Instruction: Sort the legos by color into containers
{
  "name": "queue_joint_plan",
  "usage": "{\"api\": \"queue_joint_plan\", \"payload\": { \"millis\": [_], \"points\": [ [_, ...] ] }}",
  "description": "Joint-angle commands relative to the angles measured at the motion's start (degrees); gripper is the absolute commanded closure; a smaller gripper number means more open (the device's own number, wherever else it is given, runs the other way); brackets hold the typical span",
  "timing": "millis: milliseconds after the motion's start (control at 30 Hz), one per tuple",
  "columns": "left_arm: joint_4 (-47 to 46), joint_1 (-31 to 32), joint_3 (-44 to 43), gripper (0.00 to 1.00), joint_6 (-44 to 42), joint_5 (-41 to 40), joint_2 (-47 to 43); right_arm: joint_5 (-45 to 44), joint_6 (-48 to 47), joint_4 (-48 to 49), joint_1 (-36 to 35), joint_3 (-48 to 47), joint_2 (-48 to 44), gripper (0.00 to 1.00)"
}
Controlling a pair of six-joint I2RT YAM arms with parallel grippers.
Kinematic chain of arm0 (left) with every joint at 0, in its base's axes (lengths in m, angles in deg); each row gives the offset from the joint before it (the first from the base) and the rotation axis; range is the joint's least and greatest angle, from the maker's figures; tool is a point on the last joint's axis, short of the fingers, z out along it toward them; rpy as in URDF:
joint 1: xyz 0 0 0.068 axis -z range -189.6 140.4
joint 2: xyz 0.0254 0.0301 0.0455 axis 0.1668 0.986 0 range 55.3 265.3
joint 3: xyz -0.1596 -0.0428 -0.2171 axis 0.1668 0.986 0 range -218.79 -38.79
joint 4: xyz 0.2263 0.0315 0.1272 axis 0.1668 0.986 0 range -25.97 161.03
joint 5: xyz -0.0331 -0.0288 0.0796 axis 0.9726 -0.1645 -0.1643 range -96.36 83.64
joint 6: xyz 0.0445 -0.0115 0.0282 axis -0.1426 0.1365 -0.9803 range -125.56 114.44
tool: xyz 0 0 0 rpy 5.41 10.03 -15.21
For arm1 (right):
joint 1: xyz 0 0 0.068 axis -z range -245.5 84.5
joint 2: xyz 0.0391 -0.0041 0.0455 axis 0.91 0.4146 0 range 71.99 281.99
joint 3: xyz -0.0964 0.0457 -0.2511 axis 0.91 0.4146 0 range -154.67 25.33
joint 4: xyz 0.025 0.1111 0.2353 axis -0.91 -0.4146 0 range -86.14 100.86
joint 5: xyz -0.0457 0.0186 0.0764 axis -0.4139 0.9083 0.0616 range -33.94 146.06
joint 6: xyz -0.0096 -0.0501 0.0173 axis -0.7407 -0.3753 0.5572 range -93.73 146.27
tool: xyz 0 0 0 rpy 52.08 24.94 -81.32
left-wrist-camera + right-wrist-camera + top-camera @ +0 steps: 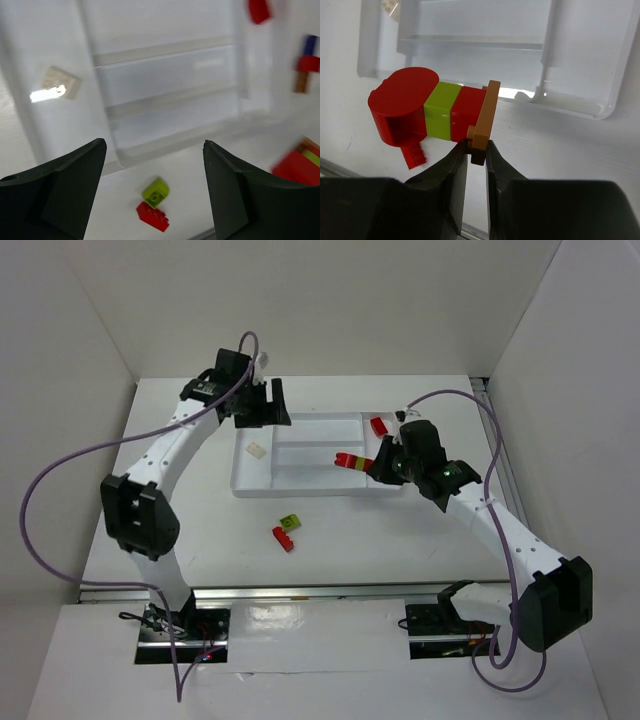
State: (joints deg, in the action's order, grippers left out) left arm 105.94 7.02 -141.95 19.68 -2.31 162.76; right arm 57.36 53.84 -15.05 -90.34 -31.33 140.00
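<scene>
The right gripper [476,150] is clamped on a stack [435,112]. Its fingers pinch the orange-brown end plate, and the red, lime and red pieces jut out ahead and to the left (close by the tray [300,477]). The left gripper [155,146] hangs with jaws wide apart, holding nothing. A cream brick [60,82] lies in the tray beyond its left finger, while a lime brick [155,190] and a red brick [152,216] show between the fingers, on the table [200,530] outside the tray.
</scene>
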Motion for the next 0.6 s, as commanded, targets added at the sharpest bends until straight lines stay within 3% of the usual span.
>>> {"api": "queue_joint_plan", "payload": {
  "millis": [0,67,167,200,267,400,567],
  "points": [
    [-4.72,1.83,4.35,0.11,-4.92,24.39,-7.87,6.33,-3.22,5.87,0.32,0.68,-0.68,1.0],
    [-9.46,5.25,9.09,0.1,-10.08,27.05,-10.33,9.33,-4.54,5.35,0.32,-0.55,1.16,1.0],
    [-17.35,9.12,17.6,0.1,-15.98,20.32,-17.79,12.31,-6.03,2.54,0.32,-3.79,3.27,1.0],
    [-19.04,10.26,20.51,0.15,-19.05,18.9,-20.86,13.63,-6.82,0.79,0.84,-5.37,4.4,1.0],
    [-21.07,11.67,22.97,0.15,-20.65,16.96,-23.25,15.99,-7.44,-1.05,0.85,-6.87,5.55,1.0],
    [-24.24,14.66,27.81,0.09,-31.01,20.38,-27.03,24.17,-9.29,-5.28,1.37,-10.22,8.89,1.0],
    [-30.48,17.47,34.67,0.06,-35.6,18.8,-32.04,31.47,-10.34,-6.78,2.6,-10.83,9.95,1.0]
  ]
}}
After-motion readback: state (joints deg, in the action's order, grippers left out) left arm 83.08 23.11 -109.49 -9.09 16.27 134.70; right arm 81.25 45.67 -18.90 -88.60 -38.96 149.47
